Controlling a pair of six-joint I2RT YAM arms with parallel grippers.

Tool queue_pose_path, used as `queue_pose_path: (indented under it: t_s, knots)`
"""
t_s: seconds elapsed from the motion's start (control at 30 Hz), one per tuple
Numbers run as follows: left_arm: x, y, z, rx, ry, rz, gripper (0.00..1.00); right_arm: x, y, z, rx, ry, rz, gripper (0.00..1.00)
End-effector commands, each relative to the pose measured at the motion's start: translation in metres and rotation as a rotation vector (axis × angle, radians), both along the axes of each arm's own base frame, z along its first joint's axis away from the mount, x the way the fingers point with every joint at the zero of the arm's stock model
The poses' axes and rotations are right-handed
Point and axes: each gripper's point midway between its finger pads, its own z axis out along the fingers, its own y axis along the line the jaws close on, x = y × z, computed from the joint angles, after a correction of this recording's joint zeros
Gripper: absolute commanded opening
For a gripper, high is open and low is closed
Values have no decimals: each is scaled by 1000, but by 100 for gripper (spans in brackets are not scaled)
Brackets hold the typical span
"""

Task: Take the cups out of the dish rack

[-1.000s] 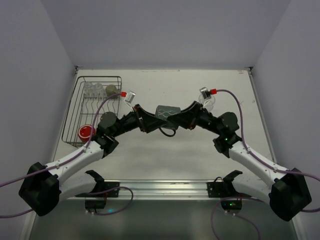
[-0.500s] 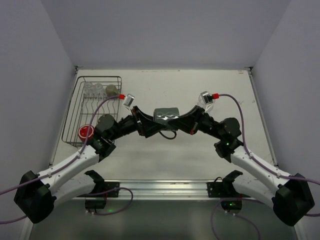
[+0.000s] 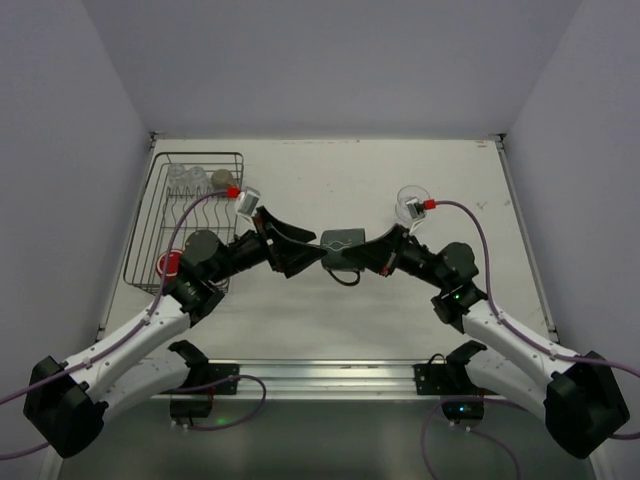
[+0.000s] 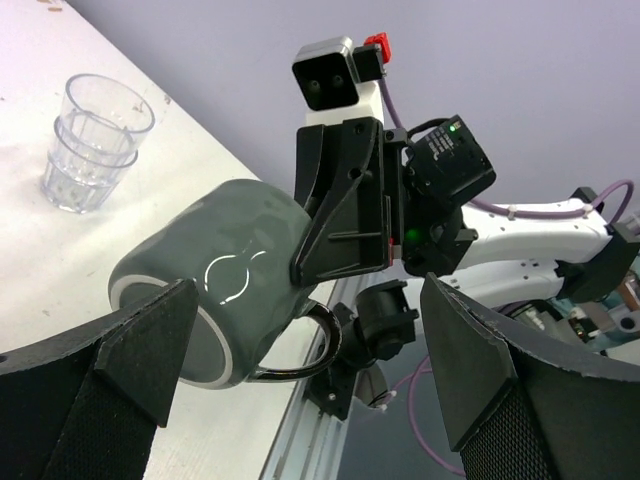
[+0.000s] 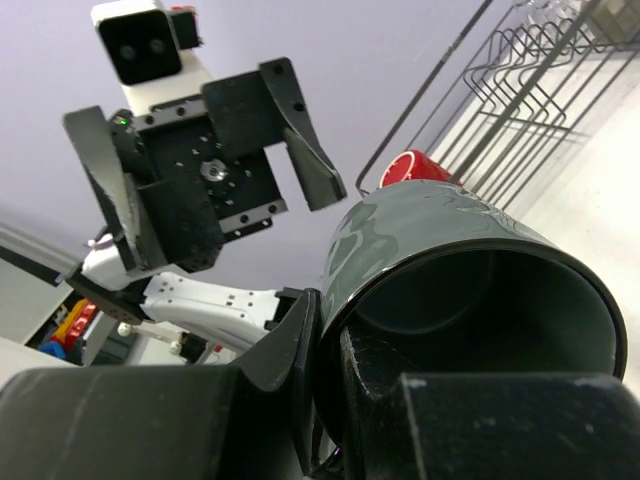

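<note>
Right gripper point(image 5: 328, 345) is pinched down on the rim of the one dark green-black mug point(image 5: 450, 260), one finger inside the mouth and one outside. The mug is up off the table point(image 3: 400, 320) over the middle, lying on its side with its handle pointing toward the near side of the table. The left gripper point(image 3: 305, 255) faces it with its jaws spread wide (about as far as they go), one on each side of the mug's base end and touching nothing that I can see.

Going outward, two clear tumblers point(image 4: 90, 140) sit stacked one inside the other on the table, on the right side behind the right wrist.

On the left is the dish rack point(image 3: 150, 215), just one. In it I count one red mug point(image 3: 170, 263) at the near end, partly under the left arm, and one greyish-tan cup point(image 3: 222, 180) at the far end. Clear glasses point(image 3: 185, 176) stand next to that cup. Looks like two, but they're too see-through from above to be sure.
</note>
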Motion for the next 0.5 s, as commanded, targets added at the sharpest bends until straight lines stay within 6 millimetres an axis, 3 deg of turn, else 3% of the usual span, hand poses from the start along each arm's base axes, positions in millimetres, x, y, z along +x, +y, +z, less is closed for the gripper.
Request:
queue_pose_path:
  t_s: [0.0, 0.13, 0.17, 0.2, 0.27, 0.3, 0.33, 0.4, 0.47]
  knots:
    - [-1, 6, 37, -20, -141, 23, 100, 1, -10, 34, 56, -147, -57, 0]
    - [8, 21, 46, 33, -156, 140, 100, 5, -13, 26, 10, -147, -87, 0]
    - [12, 24, 47, 55, -167, 168, 100, 7, -13, 16, -29, -113, -91, 0]
    - [22, 32, 34, 113, -117, 232, 100, 10, -13, 15, -67, -131, -102, 0]
    - [33, 44, 37, 182, -120, 320, 100, 20, -16, -13, -204, -89, -140, 0]
    - [43, 57, 15, 277, -50, 399, 100, 26, -17, -11, -245, -96, -158, 0]
    - [46, 64, 11, 317, -48, 439, 100, 30, -23, -33, -335, -33, -186, 0]
    - [51, 83, 3, 391, -14, 527, 100, 42, -30, -43, -452, -58, -228, 0]
    - [51, 95, 2, 429, -6, 577, 100, 47, -44, -69, -598, -25, -264, 0]
